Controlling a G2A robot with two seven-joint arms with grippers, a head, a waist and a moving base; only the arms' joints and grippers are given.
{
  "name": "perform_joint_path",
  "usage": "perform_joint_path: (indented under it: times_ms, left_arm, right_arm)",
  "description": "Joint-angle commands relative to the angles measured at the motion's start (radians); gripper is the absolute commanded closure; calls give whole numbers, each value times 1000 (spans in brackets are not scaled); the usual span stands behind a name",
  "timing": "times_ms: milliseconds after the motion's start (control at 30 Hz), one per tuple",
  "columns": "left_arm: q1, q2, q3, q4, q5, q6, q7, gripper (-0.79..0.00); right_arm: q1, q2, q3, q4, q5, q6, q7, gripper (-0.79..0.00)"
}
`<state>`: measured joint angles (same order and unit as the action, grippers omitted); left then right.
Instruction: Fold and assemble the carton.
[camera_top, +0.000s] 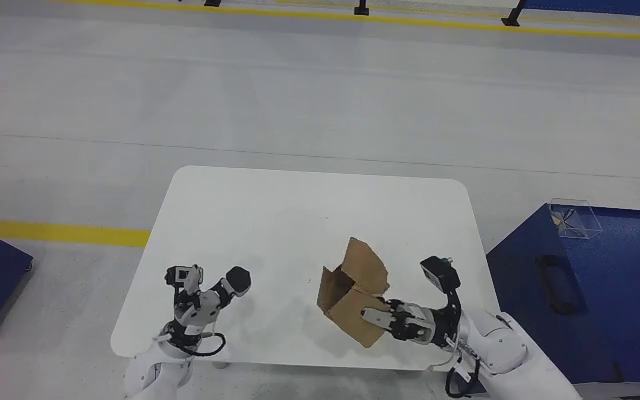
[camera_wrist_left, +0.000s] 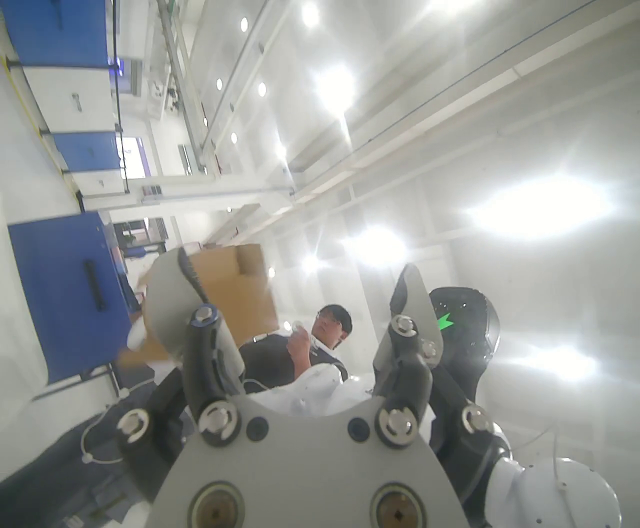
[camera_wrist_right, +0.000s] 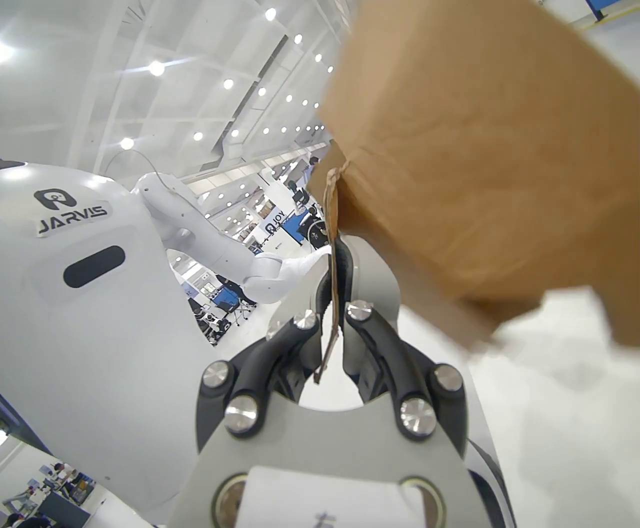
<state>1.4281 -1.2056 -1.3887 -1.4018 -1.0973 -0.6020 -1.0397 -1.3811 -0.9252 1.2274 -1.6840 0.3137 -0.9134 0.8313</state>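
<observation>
Matt brown cardboard carton (camera_wrist_right: 475, 165), its raw edge fibrous where nipped in the right gripper (camera_wrist_right: 334, 270), whose fingers (camera_wrist_right: 372, 280) are smooth grey plastic with black ribbed pads (camera_wrist_right: 342, 260) and shiny metal screws (camera_wrist_right: 359, 310); beneath, a smooth white table (camera_top: 280, 210).

Left hand (camera_wrist_left: 292, 295) fingers spread, brown carton (camera_wrist_left: 245, 295) beyond one finger

A white table (camera_top: 300, 220), with a blue cabinet (camera_top: 590, 300) beside it

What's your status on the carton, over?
Right gripper, jaws shut on carton edge. Left gripper, jaws open, empty. Carton partly folded, near table front edge. Nothing blocking.
</observation>
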Motion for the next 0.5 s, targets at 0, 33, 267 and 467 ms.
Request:
perform_joint_path:
  times_ms: [0,33,267,467]
  left_arm:
    - [3,4,-31,2,2,11,-7,-785]
    - [5,5,-38,-1,7,18,-16,-785]
    - [16,3,-22,-76,89,-3,-78,-785]
    - [19,-4,44,-147,176,-9,-104,-785]
  right_arm:
    - [2,5,8,-3,-8,25,33,0]
    - [3,7,10,-3,-24,42,51,0]
    - [13,15,-5,-64,-256,129,150,0]
    - [-11,20,-42,-164,-472,172,194,0]
